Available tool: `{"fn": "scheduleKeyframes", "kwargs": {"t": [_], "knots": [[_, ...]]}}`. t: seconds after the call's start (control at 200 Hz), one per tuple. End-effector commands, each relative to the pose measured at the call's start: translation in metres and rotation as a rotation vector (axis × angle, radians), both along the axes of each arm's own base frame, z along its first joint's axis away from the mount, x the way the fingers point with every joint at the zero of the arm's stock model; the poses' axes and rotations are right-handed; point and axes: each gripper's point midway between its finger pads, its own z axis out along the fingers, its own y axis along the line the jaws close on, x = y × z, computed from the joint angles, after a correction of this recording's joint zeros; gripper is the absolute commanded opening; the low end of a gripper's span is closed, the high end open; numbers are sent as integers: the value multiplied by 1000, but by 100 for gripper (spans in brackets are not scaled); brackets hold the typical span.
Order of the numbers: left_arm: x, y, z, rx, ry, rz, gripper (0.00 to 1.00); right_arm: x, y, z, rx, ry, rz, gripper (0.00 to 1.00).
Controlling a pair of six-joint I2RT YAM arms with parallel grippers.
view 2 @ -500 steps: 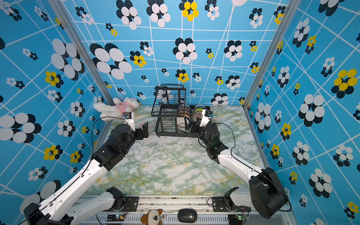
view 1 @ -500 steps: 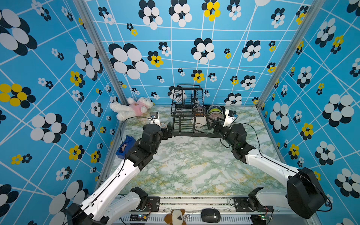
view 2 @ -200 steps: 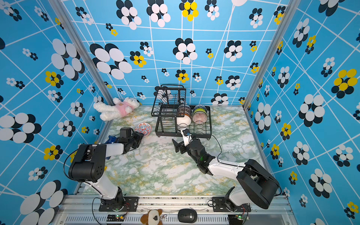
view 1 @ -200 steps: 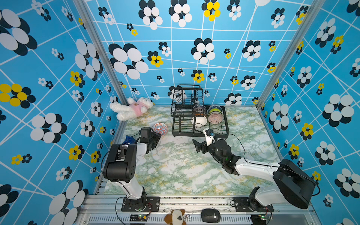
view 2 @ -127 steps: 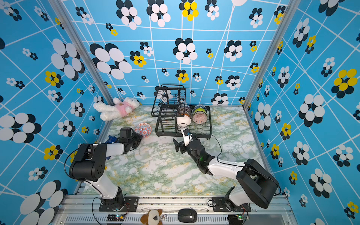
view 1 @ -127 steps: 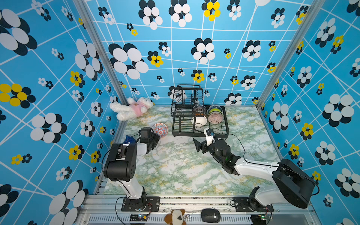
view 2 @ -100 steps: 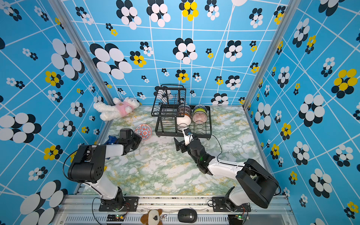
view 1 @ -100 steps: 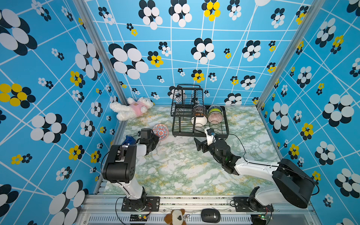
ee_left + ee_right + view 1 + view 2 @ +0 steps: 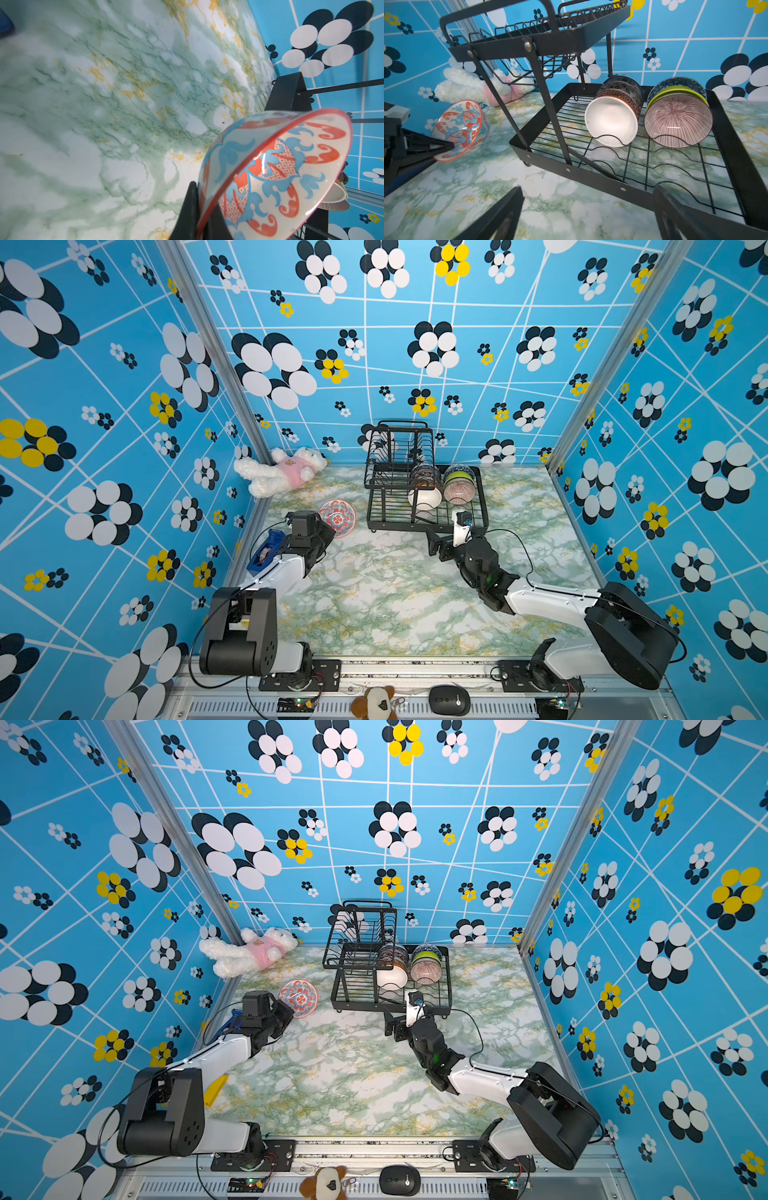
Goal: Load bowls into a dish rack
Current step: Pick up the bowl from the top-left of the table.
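The left gripper [image 9: 327, 532] is clamped on the rim of the red-blue floral bowl [image 9: 337, 517], one finger [image 9: 190, 209] outside the wall and the other inside. This bowl sits beside the dish rack [image 9: 411, 526], off the end that carries the raised upper basket, close to the rack but apart from it. It is tipped on edge with its opening turned toward the rack; whether its lower rim touches the tabletop [image 9: 374, 593] cannot be told.

The right gripper [image 9: 587, 190] stands spread wide and holds nothing, just in front of the rack's front rim and pointing into the lower tray.

In the lower tray, toward the back of the rack, bowls stand on edge in two rows. The white bowl [image 9: 611, 122] fronts one row, with dark patterned bowls [image 9: 620, 91] nested behind it. The purplish ribbed bowl [image 9: 677, 122] fronts the other, backed by the lime green bowl [image 9: 675, 92] and the blue-and-white patterned bowl [image 9: 675, 82]. The front slots of the tray are bare wire
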Motion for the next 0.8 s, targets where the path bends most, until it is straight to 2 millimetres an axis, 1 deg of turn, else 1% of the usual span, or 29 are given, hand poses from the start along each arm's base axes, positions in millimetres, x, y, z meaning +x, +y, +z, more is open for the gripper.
{"fn": "scheduleKeyframes", "kwargs": {"t": [0.0, 0.13, 0.205, 0.28, 0.39, 0.465, 0.54, 0.62, 0.75, 0.795], "knots": [[-4, 8, 39, 82, -87, 15, 0, 8, -17, 10, 65, 29, -87, 99], [-19, 9, 69, 148, -150, 31, 0, 8, -20, 8, 144, 58, -85, 100], [-27, 10, 88, 183, -196, 39, 0, 4, -13, 12, 147, 56, -29, 99], [-35, 11, 108, 223, -243, 48, 0, 4, -15, 13, 136, 65, -35, 99], [-45, 9, 140, 287, -319, 44, 0, 13, -34, 7, 95, 123, -141, 99], [-49, 6, 161, 336, -366, 33, 0, 14, -48, 11, 81, 147, -211, 99], [-52, 1, 184, 375, -418, 25, 0, 11, -60, 22, 82, 153, -262, 99], [-54, -7, 210, 403, -488, 15, 0, 7, -67, 41, 121, 156, -275, 100], [-55, -25, 254, 475, -593, -20, 0, 3, -72, 78, 299, 151, -201, 99], [-54, -34, 267, 492, -627, -39, 0, 5, -79, 89, 385, 164, -195, 99]]}}
